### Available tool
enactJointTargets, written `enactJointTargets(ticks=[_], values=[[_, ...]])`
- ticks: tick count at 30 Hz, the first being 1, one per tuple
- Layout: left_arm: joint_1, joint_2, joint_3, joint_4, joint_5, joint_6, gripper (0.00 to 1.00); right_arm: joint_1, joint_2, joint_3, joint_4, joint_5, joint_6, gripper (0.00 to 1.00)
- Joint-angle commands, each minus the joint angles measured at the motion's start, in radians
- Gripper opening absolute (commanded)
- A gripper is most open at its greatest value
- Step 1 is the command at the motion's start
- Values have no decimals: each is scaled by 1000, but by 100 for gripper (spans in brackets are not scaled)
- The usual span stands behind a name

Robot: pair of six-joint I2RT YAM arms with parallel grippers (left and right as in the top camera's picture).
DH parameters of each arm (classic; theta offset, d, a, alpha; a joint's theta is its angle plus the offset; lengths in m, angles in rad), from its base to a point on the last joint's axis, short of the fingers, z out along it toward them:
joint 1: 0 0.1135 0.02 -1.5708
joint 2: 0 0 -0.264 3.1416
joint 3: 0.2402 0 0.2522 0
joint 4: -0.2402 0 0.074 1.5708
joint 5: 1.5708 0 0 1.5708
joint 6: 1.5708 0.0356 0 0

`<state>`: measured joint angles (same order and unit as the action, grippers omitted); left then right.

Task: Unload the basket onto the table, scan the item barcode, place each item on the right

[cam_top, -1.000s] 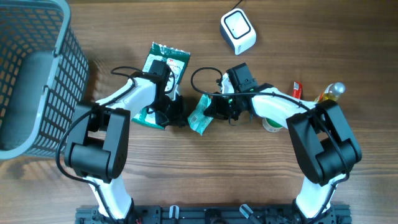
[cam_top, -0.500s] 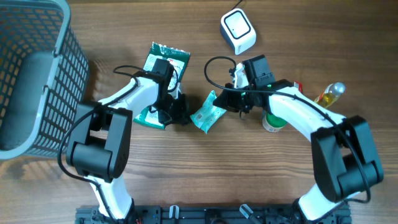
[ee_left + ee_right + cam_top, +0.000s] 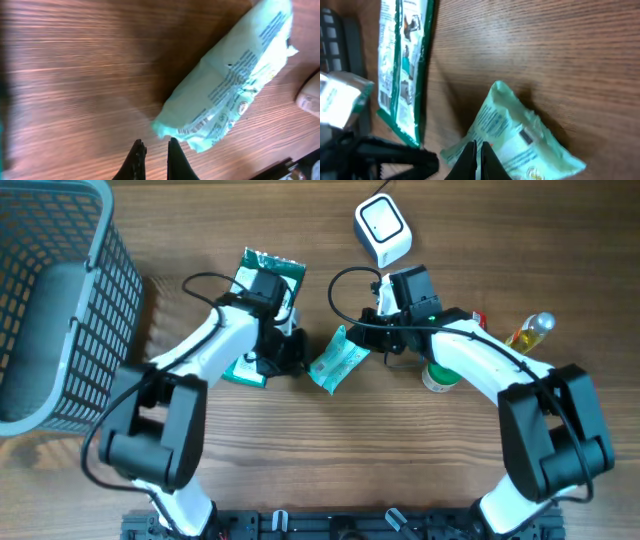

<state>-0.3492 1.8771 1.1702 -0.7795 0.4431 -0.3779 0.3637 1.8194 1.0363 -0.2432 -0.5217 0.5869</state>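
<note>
1. Clamping the right hand (image 3: 368, 347) together on the 3 o'clock edge of the pale mint-green crinkled plastic pouch (image 3: 338, 362). Judging this from the closed fingertips overlapping its seam in the right wrist view and from the shadow under it. Holding it tilted, seemingly just off the brown wooden surface (image 3: 300, 470).
2. Carrying the pouch toward 1 o'clock over the last second, away from the robot's base and nearer the white rounded-square scanner (image 3: 382, 230). Barely creeping during the last half second.
3. Keeping the left hand (image 3: 292, 358) pressed together and gripping nothing, just beside the pouch's 9 o'clock corner. Apparently not touching it in the left wrist view.
4. Leaving the dark green foil packet (image 3: 270, 272) lying flat at 10 o'clock from the pouch, partly under the left arm.
5. Reading the shift as a repositioning before letting go, not the scan itself, with the pouch still sitting well apart from the scanner. Probably needing more travel toward 1 o'clock and a turn of the printed side toward the scanner's face. Showing small print on the pouch, yet not revealing clearly where the barcode lies.
</note>
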Motion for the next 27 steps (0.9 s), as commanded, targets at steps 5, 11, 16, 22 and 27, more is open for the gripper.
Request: enactJointTargets(ticks=[5, 11, 16, 22, 27], values=[[-36, 156, 4, 67, -28, 17, 4, 3, 174, -4, 56, 48, 16, 5], [-32, 191, 1, 47, -85, 6, 4, 3, 198, -2, 55, 49, 13, 13], [32, 72, 45, -53, -85, 6, 4, 4, -2, 1, 8, -2, -12, 20], [27, -121, 48, -55, -86, 6, 4, 3, -151, 1, -125, 101, -23, 48], [-8, -99, 30, 19, -90, 3, 4, 3, -148, -3, -170, 191, -23, 68]])
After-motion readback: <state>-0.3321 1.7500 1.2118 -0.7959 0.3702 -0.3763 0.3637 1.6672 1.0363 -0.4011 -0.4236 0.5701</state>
